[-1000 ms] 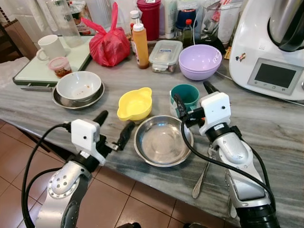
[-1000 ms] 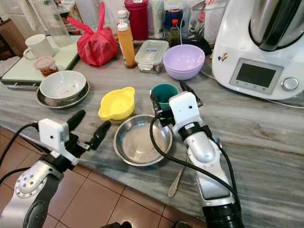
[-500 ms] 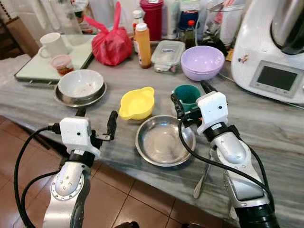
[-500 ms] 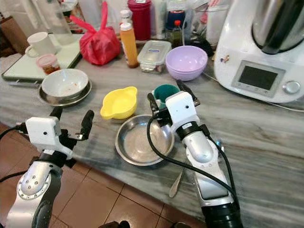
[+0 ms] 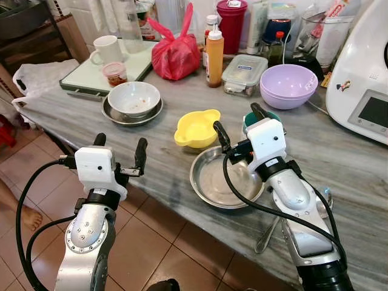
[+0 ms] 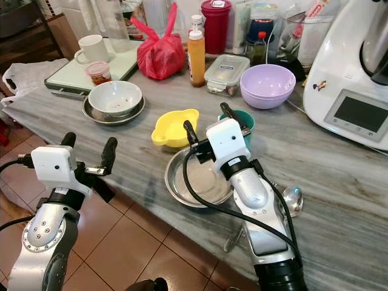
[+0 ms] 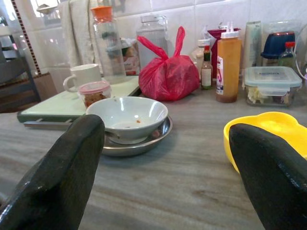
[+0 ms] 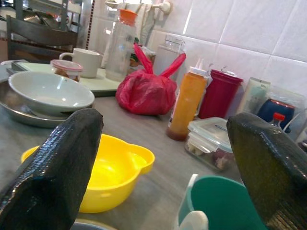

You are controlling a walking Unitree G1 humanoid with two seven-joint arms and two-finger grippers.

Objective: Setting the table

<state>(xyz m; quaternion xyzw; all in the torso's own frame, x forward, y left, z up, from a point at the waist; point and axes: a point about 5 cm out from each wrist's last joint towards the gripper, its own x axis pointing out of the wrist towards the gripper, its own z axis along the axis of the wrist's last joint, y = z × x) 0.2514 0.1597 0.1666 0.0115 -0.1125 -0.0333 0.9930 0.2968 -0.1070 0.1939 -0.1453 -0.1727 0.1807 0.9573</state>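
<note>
A long grey stone counter (image 5: 151, 130) held everything, and the shiny metal plate (image 5: 225, 185) near its front edge was the middle of it all. The right gripper (image 5: 237, 124) hung just over the back rim of the metal plate, with its two black fingers spread wide apart and nothing between them. Right behind the metal plate stood a green cup (image 6: 242, 120), partly hidden by that gripper, and a yellow bowl (image 5: 196, 128) sat just behind the plate on its left. A spoon (image 6: 291, 199) lay on the counter to the right of the metal plate, close to the right arm. The left gripper (image 5: 120, 147) was far to the left of the metal plate, out by the front edge of the counter, and its fingers were also wide open and held nothing. Farther back and to the left of the metal plate, a white bowl (image 5: 134, 98) rested in a second metal plate (image 5: 131, 114). Well behind the metal plate were a purple bowl (image 5: 288, 85), a clear box with a lid (image 5: 244, 66), an orange bottle (image 5: 214, 50) and a red bag (image 5: 177, 55). A white mug (image 5: 108, 48) stood on a pale green tray (image 5: 91, 76) at the far left.
</note>
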